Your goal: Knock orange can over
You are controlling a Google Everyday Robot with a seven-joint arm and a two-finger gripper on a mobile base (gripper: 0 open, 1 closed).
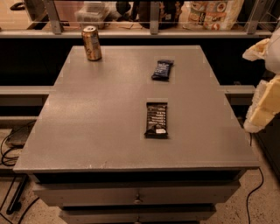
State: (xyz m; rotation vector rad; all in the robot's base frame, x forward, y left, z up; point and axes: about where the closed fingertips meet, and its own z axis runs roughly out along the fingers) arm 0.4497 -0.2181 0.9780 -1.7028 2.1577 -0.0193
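Observation:
The orange can (92, 42) stands upright at the far left corner of the grey table (100, 127). It is shiny orange-gold with a silver top rim. My gripper (261, 111) shows as cream-coloured parts at the right edge of the camera view, beside the table's right side and just off its edge. It is far from the can, across the whole table top, and touches nothing that I can see.
Two dark snack-bar wrappers lie flat on the table, one near the middle (156, 119) and one farther back (162, 70). A railing and shelf with bags (210, 13) run behind the table. Cables (11, 148) lie on the floor at left.

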